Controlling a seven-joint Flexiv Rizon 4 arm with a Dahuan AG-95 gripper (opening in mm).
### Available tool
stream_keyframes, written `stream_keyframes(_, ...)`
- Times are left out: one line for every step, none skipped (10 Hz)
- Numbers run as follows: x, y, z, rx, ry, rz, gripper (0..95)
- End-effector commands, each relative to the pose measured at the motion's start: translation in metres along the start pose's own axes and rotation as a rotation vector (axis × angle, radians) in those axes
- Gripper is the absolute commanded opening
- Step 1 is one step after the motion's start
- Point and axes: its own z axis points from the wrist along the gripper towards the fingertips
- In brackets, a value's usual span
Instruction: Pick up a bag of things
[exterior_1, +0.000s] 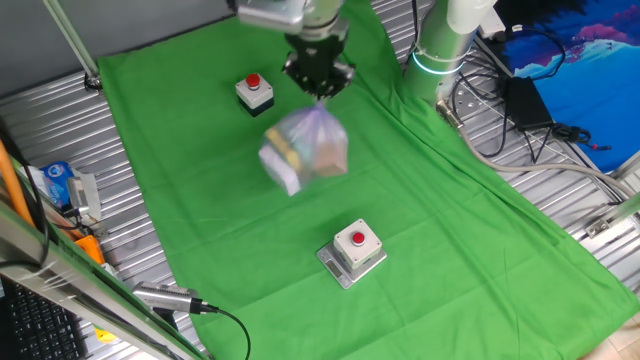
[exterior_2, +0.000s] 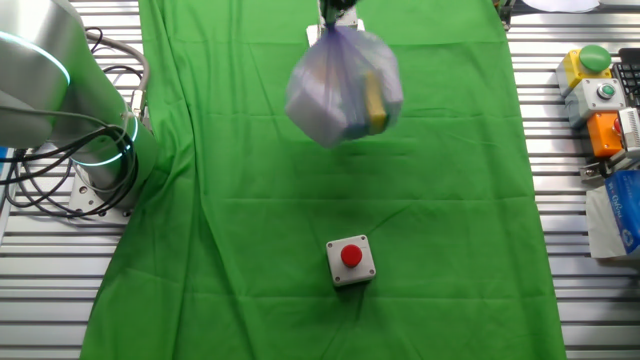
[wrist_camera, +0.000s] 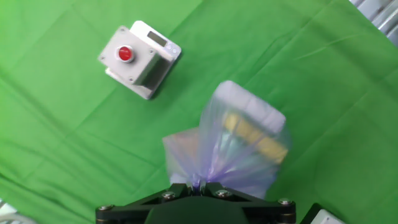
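Observation:
The bag of things (exterior_1: 305, 147) is a clear purplish plastic bag with yellow and white items showing through. It hangs in the air above the green cloth, blurred. My gripper (exterior_1: 319, 84) is shut on its knotted top and holds it from above. In the other fixed view the bag (exterior_2: 345, 86) hangs under the gripper (exterior_2: 338, 20) at the top edge. In the hand view the bag (wrist_camera: 233, 146) hangs straight below the gripper (wrist_camera: 200, 185), its neck pinched between the jaws.
A grey box with a red button (exterior_1: 352, 250) sits on a small scale near the front; it also shows in the other fixed view (exterior_2: 351, 262) and the hand view (wrist_camera: 138, 53). A second button box (exterior_1: 255, 91) is behind. The arm's base (exterior_1: 440, 50) stands at back right.

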Motion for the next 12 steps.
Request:
stream_keyframes(-0.001, 0.011, -0.016, -0.006, 0.011, 0.005, 0.0)
stream_keyframes(0.0, 0.017, -0.026, -0.008, 0.012, 0.001, 0.0)
stream_keyframes(-0.001, 0.021, -0.033, -0.009, 0.016, 0.002, 0.0)
stream_keyframes(-0.002, 0.026, -0.039, -0.01, 0.017, 0.0, 0.0)
stream_keyframes(-0.003, 0.029, -0.044, -0.011, 0.016, -0.001, 0.0)
stream_keyframes(-0.003, 0.032, -0.047, -0.014, 0.016, -0.002, 0.0)
stream_keyframes(-0.003, 0.034, -0.049, -0.014, 0.017, -0.003, 0.0)
stream_keyframes(-0.004, 0.036, -0.05, -0.014, 0.018, -0.003, 0.0)
stream_keyframes(-0.003, 0.038, -0.052, -0.014, 0.018, -0.005, 0.0)
stream_keyframes(-0.002, 0.04, -0.053, -0.015, 0.017, -0.006, 0.0)
stream_keyframes(-0.001, 0.041, -0.055, -0.016, 0.015, -0.007, 0.0)
stream_keyframes(-0.001, 0.043, -0.058, -0.017, 0.014, -0.007, 0.0)
